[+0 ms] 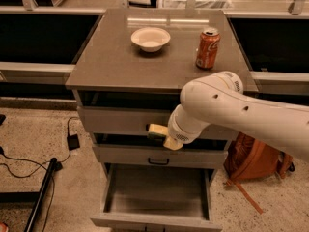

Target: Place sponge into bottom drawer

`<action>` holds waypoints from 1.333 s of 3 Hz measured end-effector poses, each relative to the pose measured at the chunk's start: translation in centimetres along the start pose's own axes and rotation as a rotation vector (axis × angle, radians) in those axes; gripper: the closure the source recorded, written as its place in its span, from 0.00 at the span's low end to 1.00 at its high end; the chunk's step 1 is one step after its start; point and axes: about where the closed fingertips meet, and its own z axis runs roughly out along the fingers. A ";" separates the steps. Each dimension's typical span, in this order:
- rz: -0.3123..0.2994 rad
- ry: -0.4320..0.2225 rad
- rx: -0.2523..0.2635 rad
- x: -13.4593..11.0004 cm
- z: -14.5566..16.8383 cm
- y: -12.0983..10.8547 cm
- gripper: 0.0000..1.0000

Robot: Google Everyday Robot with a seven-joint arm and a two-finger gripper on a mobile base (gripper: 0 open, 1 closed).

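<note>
The pale yellow sponge [156, 131] is held in my gripper [166, 138], in front of the top drawer's face and above the middle drawer. The white arm [227, 111] reaches in from the right with the gripper in view at its end. The bottom drawer [157, 193] is pulled open below, a deep grey tray with a bare floor. The sponge hangs well above it, over its middle.
A white bowl [150, 38] and an orange soda can [207, 48] stand on the cabinet top [111, 57]. The middle drawer [159, 156] is shut. An orange backpack [256, 159] lies on the floor to the right. Black cables [29, 163] lie on the left.
</note>
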 end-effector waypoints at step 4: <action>0.120 -0.247 -0.094 8.8 16.8 1.3 1.00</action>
